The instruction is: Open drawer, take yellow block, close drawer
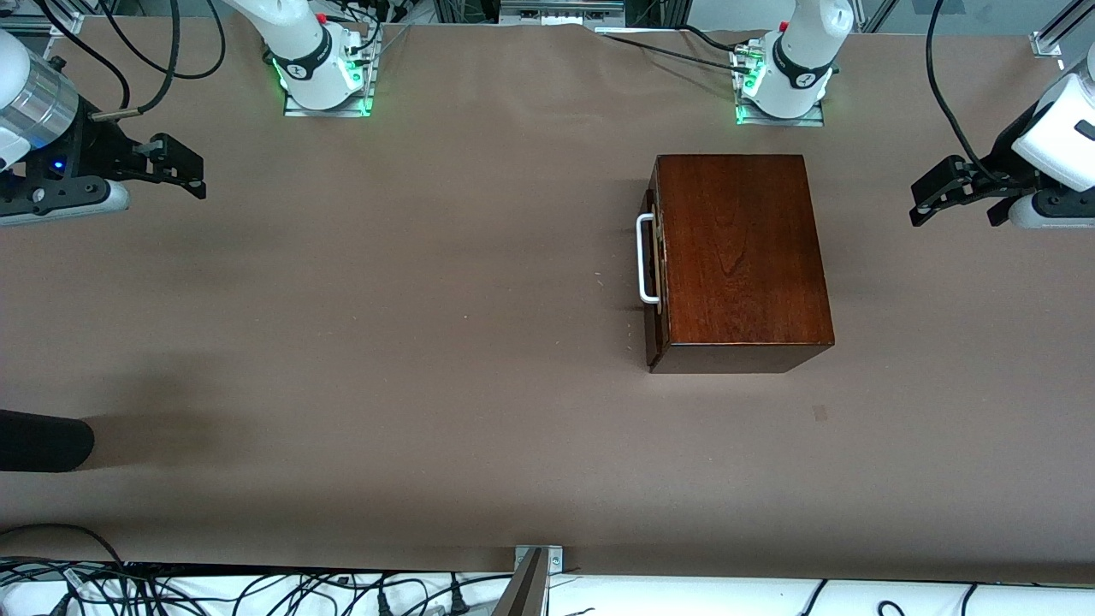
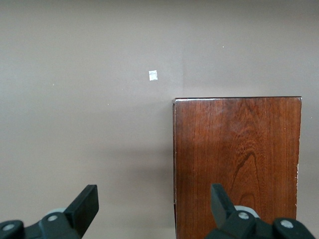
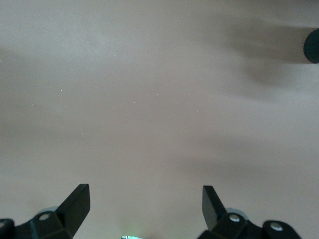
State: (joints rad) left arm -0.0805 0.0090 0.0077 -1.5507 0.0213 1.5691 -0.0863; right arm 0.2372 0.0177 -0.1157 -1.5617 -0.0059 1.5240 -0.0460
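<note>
A glossy reddish-brown wooden box [image 1: 740, 248] stands on the brown table, toward the left arm's end. Its drawer [image 1: 654, 257] is shut, and the white bar handle [image 1: 646, 259] faces the right arm's end. The yellow block is out of view. My left gripper [image 1: 954, 201] hangs open in the air beside the box, at the left arm's end of the table. In the left wrist view, the left gripper [image 2: 154, 194] has the box top [image 2: 239, 159] below one finger. My right gripper [image 1: 190, 171] hangs open over bare table at the right arm's end, nothing between its fingers [image 3: 79, 199].
A black rounded object [image 1: 43, 441] pokes in over the table at the right arm's end, nearer to the front camera. A small pale square mark [image 2: 153, 75] lies on the table near the box. Cables [image 1: 257, 590] run along the near edge.
</note>
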